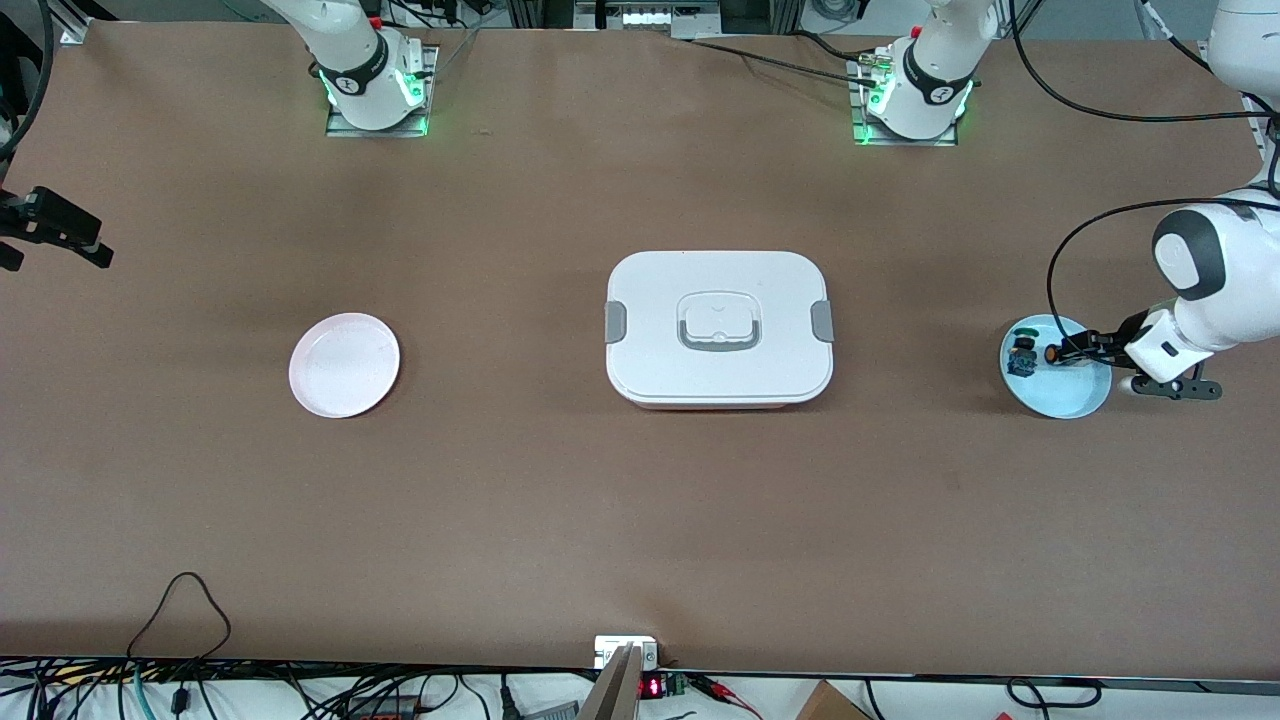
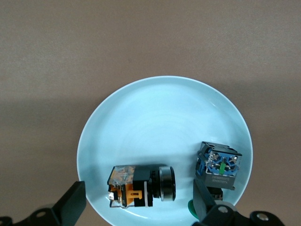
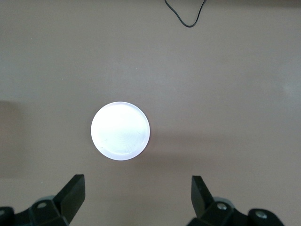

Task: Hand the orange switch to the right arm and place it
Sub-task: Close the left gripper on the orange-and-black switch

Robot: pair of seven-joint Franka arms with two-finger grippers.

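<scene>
The orange switch, black-bodied with an orange cap, lies on its side on a light blue plate at the left arm's end of the table. My left gripper is low over this plate and open. In the left wrist view the switch lies between the two spread fingers, which do not touch it; the gripper's middle is just at the switch. My right gripper waits up in the air at the right arm's end; in the right wrist view it is open and empty.
A green-capped, blue-based part lies on the same blue plate beside the switch, close to one left finger. A pale pink plate lies toward the right arm's end, seen below the right gripper. A white lidded box stands mid-table.
</scene>
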